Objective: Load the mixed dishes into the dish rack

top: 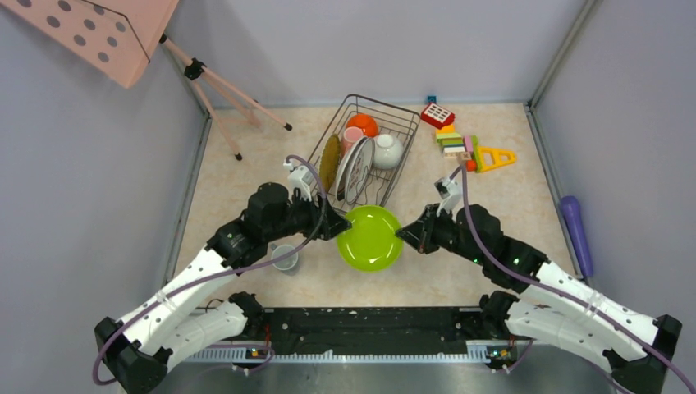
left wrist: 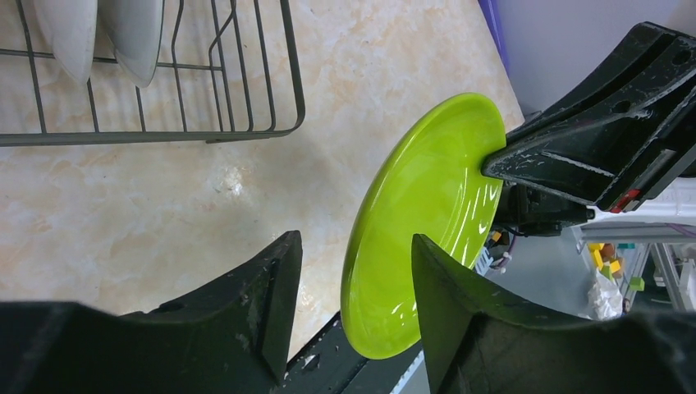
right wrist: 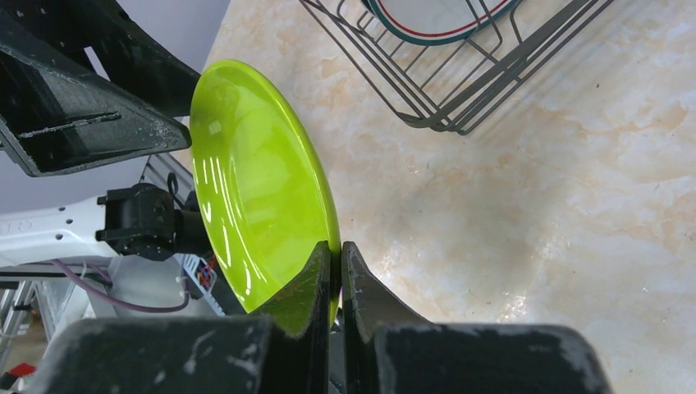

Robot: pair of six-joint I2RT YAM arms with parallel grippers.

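Observation:
A lime-green plate is held roughly flat above the table, just in front of the dish rack. My right gripper is shut on the rim of the plate. From the other side, my left gripper is open and straddles the opposite rim of the plate, with a clear gap at one finger. The rack holds an orange bowl, a pink cup, a whitish cup, a white plate with a dark rim and a straw mat. Another small whitish cup stands on the table under my left arm.
Colourful toy blocks lie right of the rack. A purple cylinder rests along the right wall. A pink tripod stand with a perforated board occupies the back left corner. Grey walls enclose the table.

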